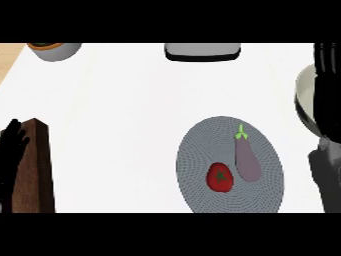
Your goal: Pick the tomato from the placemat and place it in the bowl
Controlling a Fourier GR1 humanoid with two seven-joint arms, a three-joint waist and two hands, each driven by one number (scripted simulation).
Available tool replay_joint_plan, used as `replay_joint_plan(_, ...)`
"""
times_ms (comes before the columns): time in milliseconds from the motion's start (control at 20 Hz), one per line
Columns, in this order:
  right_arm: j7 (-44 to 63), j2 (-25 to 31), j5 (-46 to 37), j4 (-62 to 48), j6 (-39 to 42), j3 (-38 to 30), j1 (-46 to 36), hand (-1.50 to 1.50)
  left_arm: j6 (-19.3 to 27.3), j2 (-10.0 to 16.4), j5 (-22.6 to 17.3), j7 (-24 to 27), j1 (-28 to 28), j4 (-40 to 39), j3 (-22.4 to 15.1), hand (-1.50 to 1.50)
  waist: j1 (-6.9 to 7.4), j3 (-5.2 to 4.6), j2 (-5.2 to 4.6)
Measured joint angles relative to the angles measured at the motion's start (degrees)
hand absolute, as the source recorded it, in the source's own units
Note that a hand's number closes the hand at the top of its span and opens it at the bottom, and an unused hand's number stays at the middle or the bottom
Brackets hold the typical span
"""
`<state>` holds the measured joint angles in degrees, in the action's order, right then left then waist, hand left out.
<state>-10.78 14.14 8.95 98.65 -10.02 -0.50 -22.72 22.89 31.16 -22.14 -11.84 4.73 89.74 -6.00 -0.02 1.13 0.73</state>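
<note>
The grey right forearm (337, 182) enters at lower right; its black right hand (339, 100) lies straight-fingered, holding nothing, over the pale round bowl (301, 97). The small red tomato (219, 177) sits on the round grey placemat (202, 145) beside a purple aubergine (246, 159). The left hand (9, 145) rests with fingers relaxed at the left edge.

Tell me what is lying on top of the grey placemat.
On the placemat lie a red tomato and, to its right, a purple eggplant, stem pointing away from the robot. Whether they touch is unclear. The mat beneath them is mostly bare.
</note>
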Motion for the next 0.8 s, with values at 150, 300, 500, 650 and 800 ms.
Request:
replay_joint_plan(150,1.2,-3.2,-0.2,-0.2,1.4,5.4,0.7,-1.5,-0.8,0.6,0.5,2.2,-2.6,1.1,1.3,0.0,0.24,-0.62,-0.32)
replay_joint_plan(300,4.2,-8.1,-0.1,-2.1,3.7,14.6,0.1,-1.5,-2.2,1.4,1.1,5.5,-7.8,3.3,2.3,0.0,1.33,-1.02,-0.64)
replay_joint_plan(500,6.2,-6.8,-14.5,-3.9,-4.4,20.4,3.0,-1.5,-3.3,1.2,0.8,8.3,-10.7,4.2,3.3,0.0,-0.93,-1.55,-0.05)
replay_joint_plan(650,5.9,-10.1,-25.3,-3.7,-12.8,27.9,8.2,-1.5,-4.8,1.1,0.2,10.1,-11.9,3.7,4.2,0.0,-1.37,-1.45,-0.06)
replay_joint_plan(800,9.2,-11.4,-35.8,-1.4,-18.0,36.1,13.5,-1.5,-5.9,0.7,0.0,12.1,-12.5,2.2,5.0,0.0,-1.79,-1.41,-0.02)
